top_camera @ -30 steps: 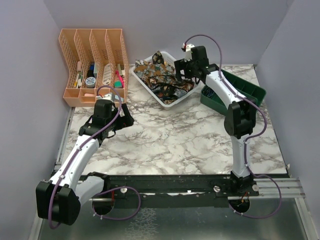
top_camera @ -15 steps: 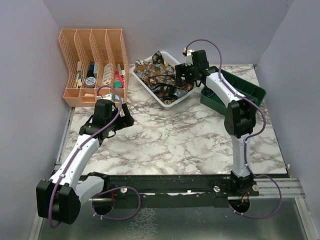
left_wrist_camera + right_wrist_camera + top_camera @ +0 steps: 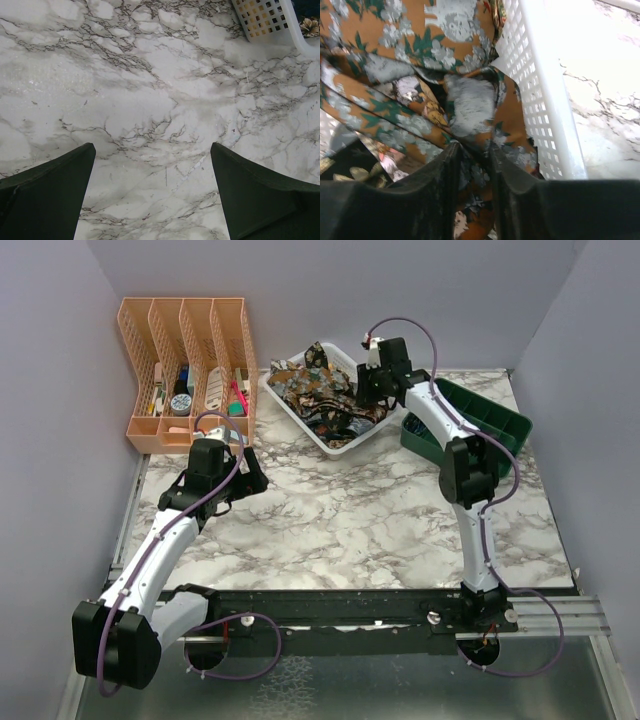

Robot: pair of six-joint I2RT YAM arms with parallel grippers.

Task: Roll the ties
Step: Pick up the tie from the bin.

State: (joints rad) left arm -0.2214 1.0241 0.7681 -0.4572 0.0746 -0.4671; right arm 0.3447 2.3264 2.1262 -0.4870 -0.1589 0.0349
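Observation:
Several patterned ties (image 3: 312, 388) lie heaped in a white mesh basket (image 3: 298, 420) at the back of the marble table. My right gripper (image 3: 366, 392) reaches down into the basket's right side. In the right wrist view the ties (image 3: 395, 30) show orange, grey and green flowers, and the right gripper (image 3: 474, 147) has its fingers drawn close on a bunched fold of one tie, next to the basket wall (image 3: 540, 100). My left gripper (image 3: 256, 476) hovers over bare marble at centre left. It stands open (image 3: 152, 150) with nothing between its fingers.
An orange file organiser (image 3: 185, 370) with small items stands at the back left. A dark green bin (image 3: 485, 418) sits right of the basket, under the right arm. The basket's corner (image 3: 265, 20) shows at the top right of the left wrist view.
The right gripper has dropped lower into the basket and its fingers have closed from wide open onto tie fabric. The left arm has not moved.

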